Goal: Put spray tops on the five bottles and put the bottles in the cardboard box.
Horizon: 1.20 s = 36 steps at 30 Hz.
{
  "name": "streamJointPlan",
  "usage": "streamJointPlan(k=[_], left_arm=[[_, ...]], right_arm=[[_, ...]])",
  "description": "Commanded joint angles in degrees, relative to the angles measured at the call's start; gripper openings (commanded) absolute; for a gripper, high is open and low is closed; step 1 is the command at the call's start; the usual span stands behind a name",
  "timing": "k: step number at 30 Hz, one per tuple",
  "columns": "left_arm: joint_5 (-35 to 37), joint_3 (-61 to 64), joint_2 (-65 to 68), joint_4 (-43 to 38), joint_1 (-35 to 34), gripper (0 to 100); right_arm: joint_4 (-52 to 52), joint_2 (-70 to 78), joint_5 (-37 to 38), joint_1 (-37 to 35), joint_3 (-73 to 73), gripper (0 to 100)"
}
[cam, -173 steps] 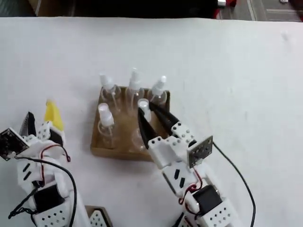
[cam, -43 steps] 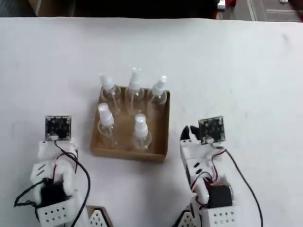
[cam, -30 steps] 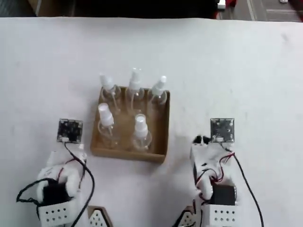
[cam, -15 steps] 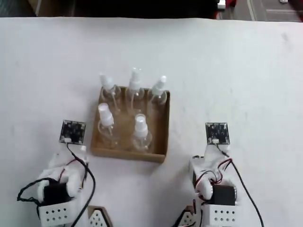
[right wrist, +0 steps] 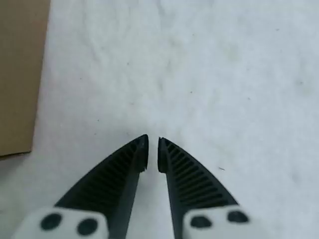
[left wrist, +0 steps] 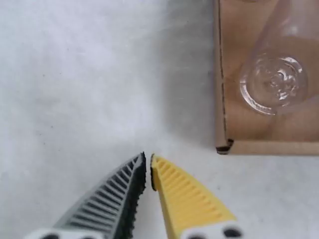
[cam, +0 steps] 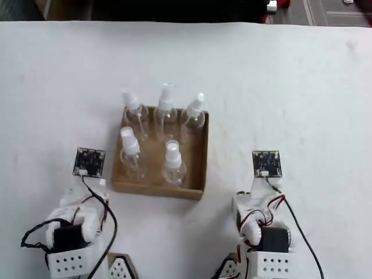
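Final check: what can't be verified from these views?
- High view: whether the spray tops are screwed fully down is too small to tell.
- Left wrist view: the cardboard box runs off the edge, and so does the bottle beyond its base.
- Right wrist view: the cardboard box's inside is cut off by the edge.

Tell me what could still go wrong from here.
1. The bottles stand tall above the low wall of the cardboard box and are packed close together, so a bump could topple several.
2. The left gripper, shut, is close to the box's near corner. A careless swing might nudge the box.
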Motion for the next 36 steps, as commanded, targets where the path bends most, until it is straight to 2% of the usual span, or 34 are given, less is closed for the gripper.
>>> streamJointPlan(k=[1, 11, 16, 36], left_arm=[[0.4, -0.2, -0.4, 0.2, -0.2, 3], [0.4, -0.2, -0.4, 0.2, -0.2, 3], [0.4, -0.2, -0.4, 0.2, -0.2, 3], [0.4, -0.2, -0.4, 0.2, -0.2, 3]], right_arm=[[0.3, -0.6, 0.6, 0.6, 0.5, 1.8], [0.3, -0.6, 0.7, 1.3, 0.5, 1.7], [0.5, -0.6, 4.4, 3.3, 0.5, 1.7], [0.5, -0.6, 4.4, 3.7, 0.5, 1.9]])
